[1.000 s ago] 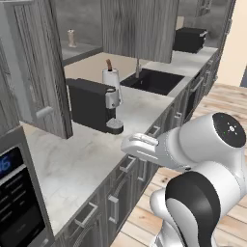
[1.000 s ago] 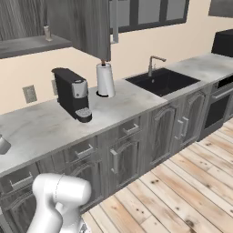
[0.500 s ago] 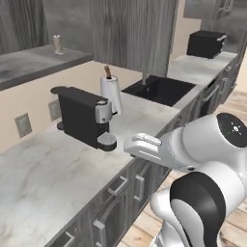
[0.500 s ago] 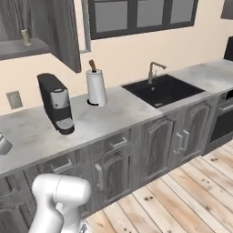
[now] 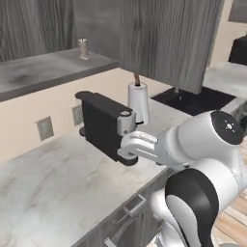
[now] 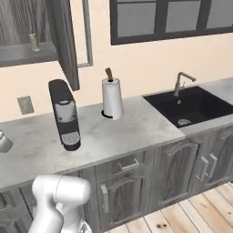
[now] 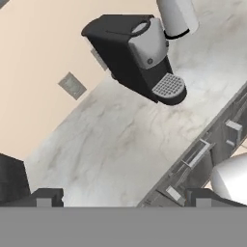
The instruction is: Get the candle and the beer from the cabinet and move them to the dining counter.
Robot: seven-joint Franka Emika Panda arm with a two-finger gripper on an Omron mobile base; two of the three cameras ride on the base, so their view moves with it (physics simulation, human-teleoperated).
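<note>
The candle (image 5: pixel 83 48) is standing on the open cabinet's shelf (image 5: pixel 43 72), above the black coffee machine (image 5: pixel 106 124); the gripper (image 7: pixel 123 197) is hovering over the wall counter (image 7: pixel 116 140) near that machine, its fingers standing wide apart and empty.

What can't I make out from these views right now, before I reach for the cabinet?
- Beer: not identifiable on the cabinet shelf; in the right base view the frame's left edge cuts off most of the shelf.
- Candle: tiny in the left base view and the right base view; no detail.
- Tool: in the hand view, just its tips above the bottom edge, wide apart with nothing between.
- Dining counter: outside the frames.
</note>
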